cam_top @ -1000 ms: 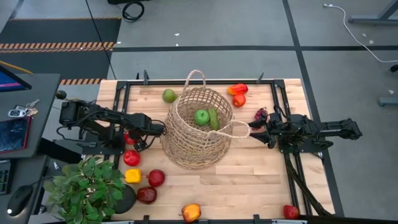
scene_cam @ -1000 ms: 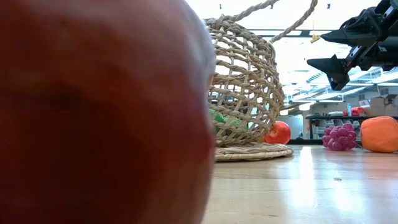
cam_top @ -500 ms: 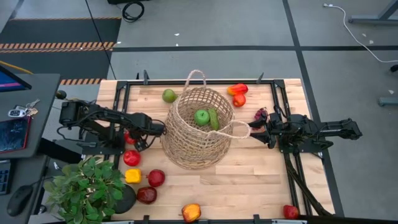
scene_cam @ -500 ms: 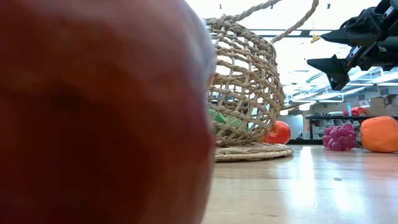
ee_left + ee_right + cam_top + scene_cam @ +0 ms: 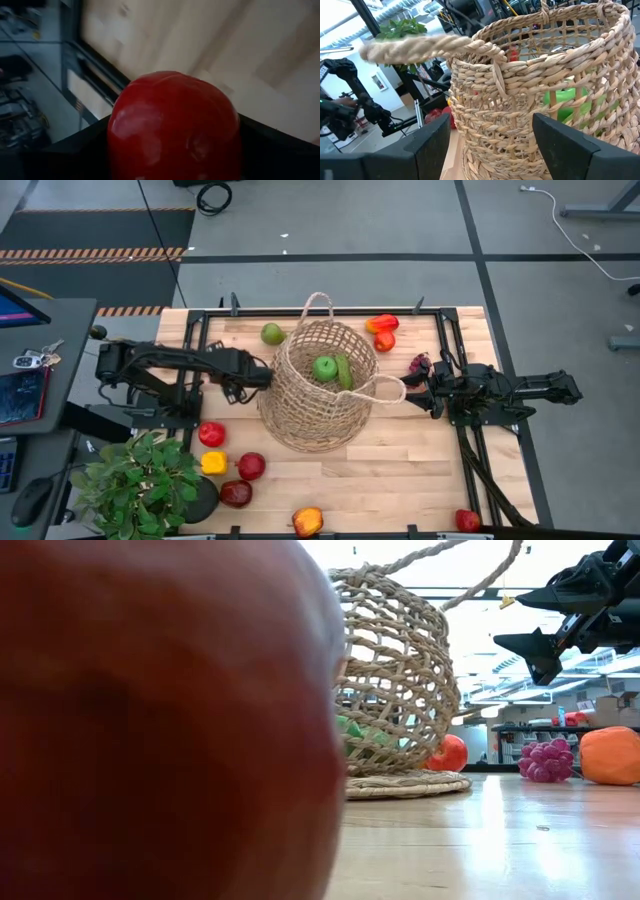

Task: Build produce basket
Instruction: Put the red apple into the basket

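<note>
The tan wicker basket point(image 5: 318, 385) stands on its base mid-table and holds two green pieces of produce point(image 5: 332, 368). My left gripper point(image 5: 250, 375) hangs just left of the basket wall, shut on a red fruit point(image 5: 172, 127); in the high view the arm hides the fruit. My right gripper point(image 5: 410, 393) waits open at the basket's right side, by a loop handle point(image 5: 420, 47) that passes above its fingers. More produce lies around: a green fruit point(image 5: 272, 333), red and orange ones point(image 5: 381, 330), and grapes point(image 5: 420, 364). My left gripper pinches the red fruit between its two fingers point(image 5: 75, 150), one on each side point(image 5: 117, 135) of its round body. The fingers slant down from the table's left. The fruit is lifted clear of the table.
A cluster of red and yellow fruits point(image 5: 228, 463) lies at the near left beside a potted plant point(image 5: 140, 485). Two more fruits point(image 5: 307, 521) point(image 5: 467, 520) sit at the near edge. A big red fruit point(image 5: 150, 720) blocks the left of the low view.
My left gripper has risen from the table with the red fruit and moved toward the far edge, tipping less steeply. The fruit is lifted clear of its spot left of the basket. The basket's upper wall has leaned slightly toward the right edge.
</note>
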